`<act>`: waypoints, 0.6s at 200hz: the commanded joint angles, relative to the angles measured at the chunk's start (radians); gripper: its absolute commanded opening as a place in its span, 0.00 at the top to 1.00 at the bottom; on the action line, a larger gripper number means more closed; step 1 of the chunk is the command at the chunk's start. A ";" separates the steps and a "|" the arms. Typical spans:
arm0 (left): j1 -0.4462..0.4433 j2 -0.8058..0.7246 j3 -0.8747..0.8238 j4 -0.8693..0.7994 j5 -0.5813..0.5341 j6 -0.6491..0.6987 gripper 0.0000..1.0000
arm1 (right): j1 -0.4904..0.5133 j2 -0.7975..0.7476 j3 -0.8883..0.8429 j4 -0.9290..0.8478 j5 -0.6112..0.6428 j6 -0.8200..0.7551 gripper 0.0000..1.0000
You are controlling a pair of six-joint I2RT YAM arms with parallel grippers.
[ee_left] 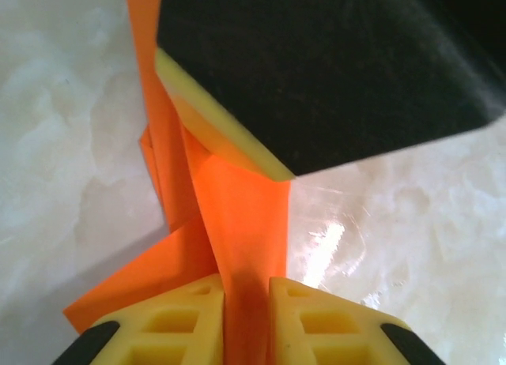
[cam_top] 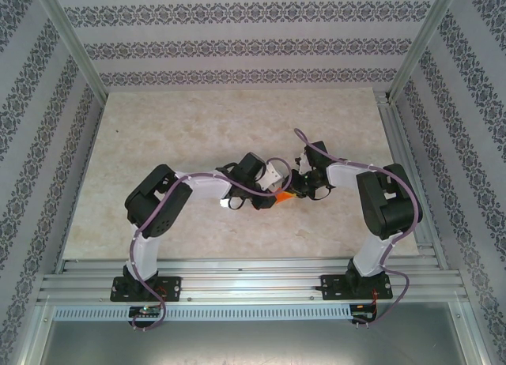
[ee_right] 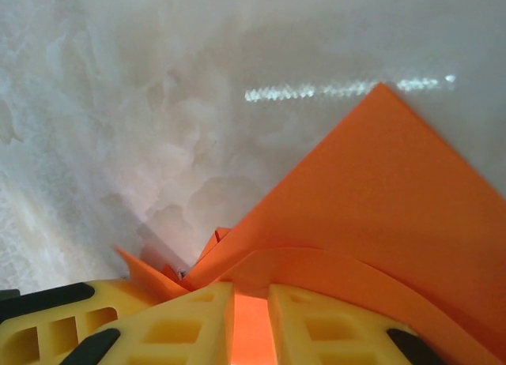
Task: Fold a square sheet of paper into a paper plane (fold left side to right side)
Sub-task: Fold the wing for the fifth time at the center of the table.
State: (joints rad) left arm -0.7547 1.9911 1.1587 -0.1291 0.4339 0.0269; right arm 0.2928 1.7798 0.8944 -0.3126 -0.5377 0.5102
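Note:
The square sheet of paper (cam_top: 283, 197), bright orange and folded into layers, lies at the middle of the table between both grippers. My left gripper (cam_top: 267, 199) comes from the left. In its wrist view its yellow fingertips (ee_left: 247, 280) stand narrowly apart with the paper (ee_left: 237, 215) showing between them, not yet pinched. The right gripper's black finger with a yellow pad (ee_left: 316, 73) presses on the paper just ahead. My right gripper (cam_top: 299, 193) meets it from the right. A curved flap of the paper (ee_right: 379, 191) runs into its narrow jaw gap (ee_right: 251, 286). A pointed corner lies flat beyond. Any paper plane outline is hidden under the grippers.
The pale marble table top (cam_top: 198, 128) spreads bare on all sides of the paper. Aluminium rails (cam_top: 253, 282) run along the near edge by the arm bases. Patterned walls and two metal posts (cam_top: 71, 41) close in the back and sides.

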 commanded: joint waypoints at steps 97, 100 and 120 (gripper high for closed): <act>0.133 -0.183 -0.160 0.038 0.286 -0.259 0.78 | 0.017 0.049 -0.019 -0.034 0.048 -0.062 0.79; 0.133 -0.178 -0.154 0.029 0.278 -0.262 0.77 | 0.017 0.049 -0.019 -0.035 0.050 -0.063 0.79; 0.133 -0.139 -0.107 -0.011 0.279 -0.278 0.73 | 0.020 0.052 -0.015 -0.038 0.051 -0.067 0.79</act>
State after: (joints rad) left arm -0.6228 1.8088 1.0073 -0.1013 0.6899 -0.2035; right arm 0.2932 1.7832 0.8944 -0.3099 -0.5510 0.4713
